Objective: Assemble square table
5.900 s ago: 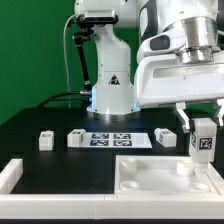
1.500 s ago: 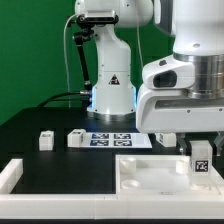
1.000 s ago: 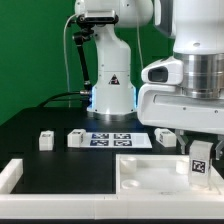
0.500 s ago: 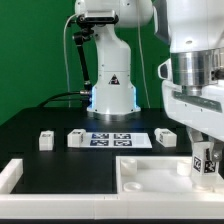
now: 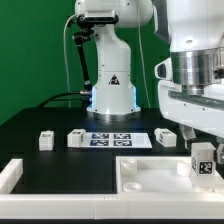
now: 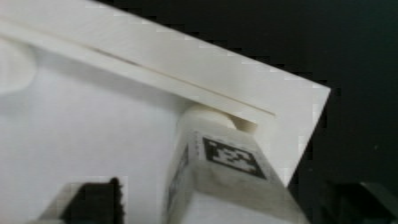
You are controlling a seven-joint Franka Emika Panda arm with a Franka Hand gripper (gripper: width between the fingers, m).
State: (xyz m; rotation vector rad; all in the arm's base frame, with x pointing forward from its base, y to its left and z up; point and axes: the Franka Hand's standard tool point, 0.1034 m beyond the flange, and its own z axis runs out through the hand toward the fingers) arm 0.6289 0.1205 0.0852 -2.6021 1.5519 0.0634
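1. A white square tabletop panel (image 5: 150,178) lies flat on a black table (image 5: 40,160), nearest the onlooker.
2. One short white leg (image 5: 203,160) with a black-and-white tag on its side stands on end on the panel. It is at the panel's corner toward the exterior view's right.
3. The robot's gripper (image 6: 222,190) hangs directly over that leg. Its jaws are spread wide and grasp nothing. The two dark fingers (image 6: 98,197) flank the leg with a clear gap on each side.
4. Beyond the panel's far edge, a second leg (image 5: 45,140), a third leg (image 5: 77,138) and a fourth leg (image 5: 165,135) rest on the table.
5. The marker board (image 5: 112,139) lies flat beyond the panel's far edge, between the third leg and the fourth leg.
6. A low white border wall (image 5: 12,172) sits beside the panel, toward the exterior view's left.
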